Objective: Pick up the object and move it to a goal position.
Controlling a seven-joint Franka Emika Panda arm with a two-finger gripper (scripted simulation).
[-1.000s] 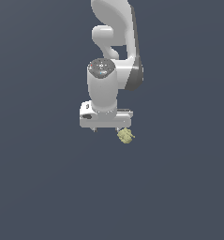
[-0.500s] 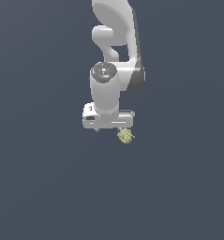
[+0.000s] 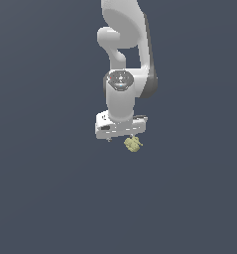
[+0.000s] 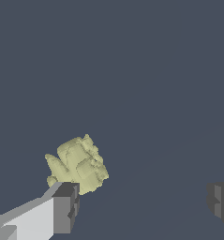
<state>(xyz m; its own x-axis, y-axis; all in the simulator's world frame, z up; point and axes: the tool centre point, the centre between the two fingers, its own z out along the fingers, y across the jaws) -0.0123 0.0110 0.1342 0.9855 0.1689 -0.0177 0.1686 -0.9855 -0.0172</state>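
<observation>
Between the two dark finger pads (image 4: 66, 208) lies a wide gap — the gripper (image 4: 141, 204) is spread apart and holds nothing. Just beside one pad, outside the gap's middle, sits the lumpy yellow-green object (image 4: 78, 164). In the exterior view the object (image 3: 133, 144) shows just below the white gripper (image 3: 121, 137) — contact unclear.

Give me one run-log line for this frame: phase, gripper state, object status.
phase: approach | gripper: open, jaws wide apart | object: not grasped, close by one fingertip, off-centre in the gap | contact: cannot tell
</observation>
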